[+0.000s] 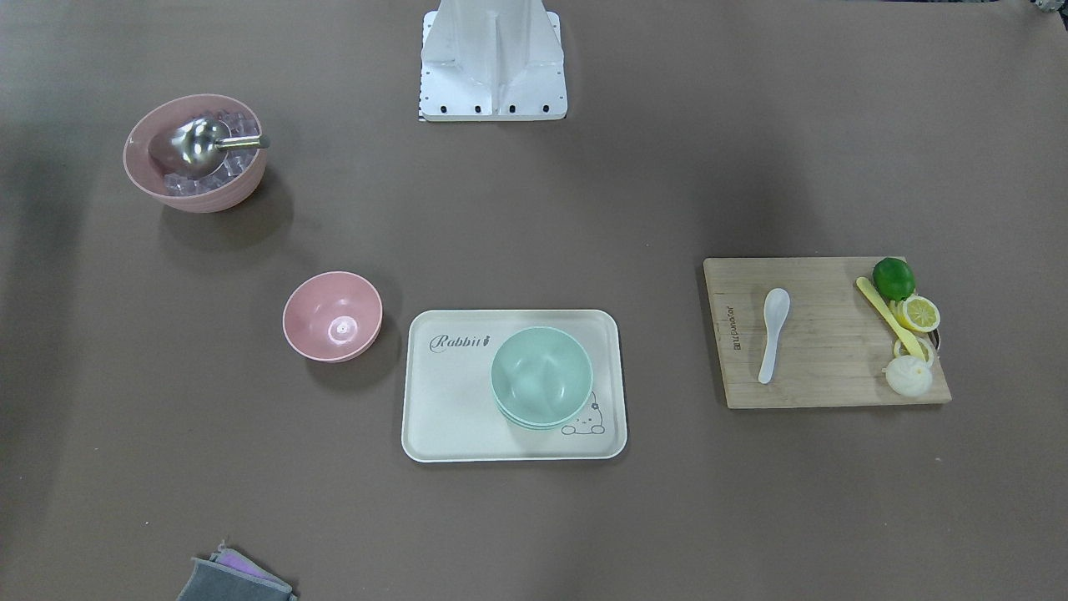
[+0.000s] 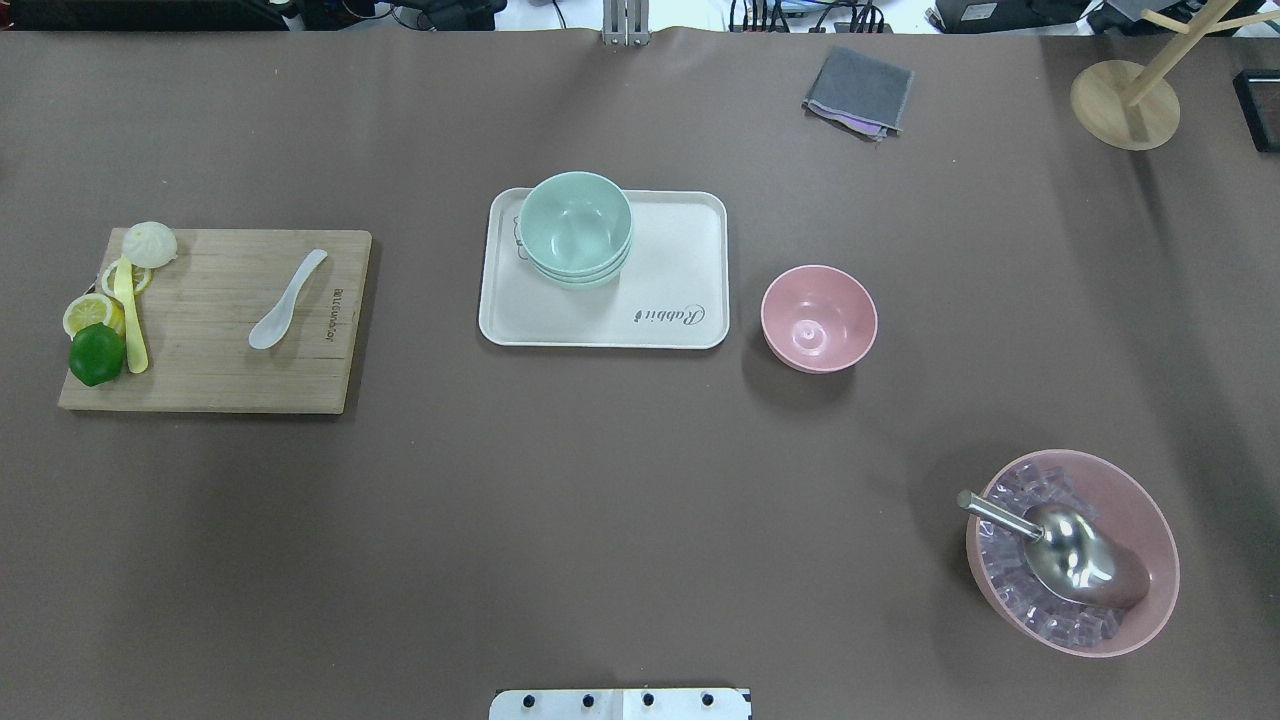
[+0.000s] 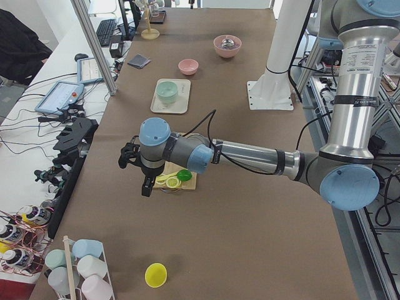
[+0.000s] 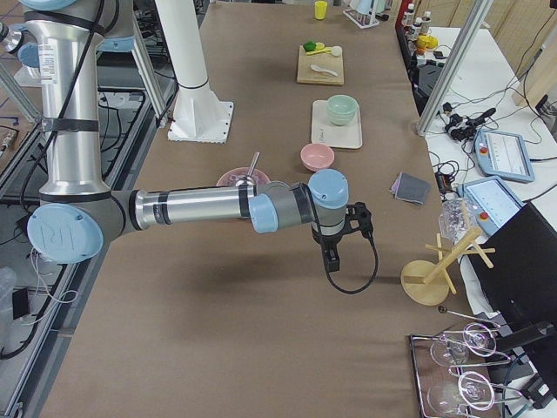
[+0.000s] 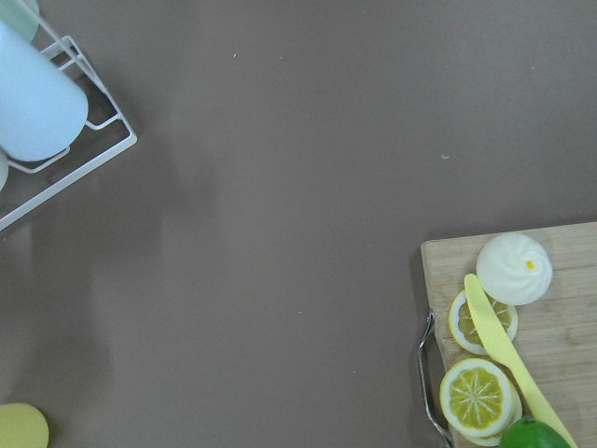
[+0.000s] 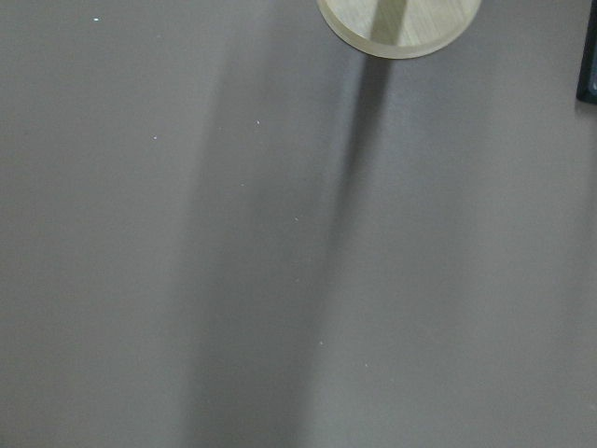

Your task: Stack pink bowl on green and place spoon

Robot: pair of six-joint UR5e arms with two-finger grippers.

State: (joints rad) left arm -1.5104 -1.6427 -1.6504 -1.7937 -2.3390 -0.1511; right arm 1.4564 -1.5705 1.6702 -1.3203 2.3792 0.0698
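Note:
A small pink bowl (image 1: 332, 315) stands empty on the table next to a white tray (image 1: 450, 401). Stacked green bowls (image 1: 541, 376) sit on the tray. A white spoon (image 1: 773, 332) lies on a wooden cutting board (image 1: 822, 367). My left gripper (image 3: 145, 189) shows only in the exterior left view, beyond the board's lemon end, away from the bowls. My right gripper (image 4: 331, 259) shows only in the exterior right view, past the ice bowl. I cannot tell whether either is open or shut.
A large pink bowl of ice (image 2: 1070, 600) holds a metal scoop (image 2: 1065, 550). A lime (image 2: 97, 353), lemon slices, a yellow knife (image 2: 130, 320) and a bun (image 2: 150, 243) lie on the board. A grey cloth (image 2: 858, 90) and a wooden stand (image 2: 1125, 100) are at the far edge.

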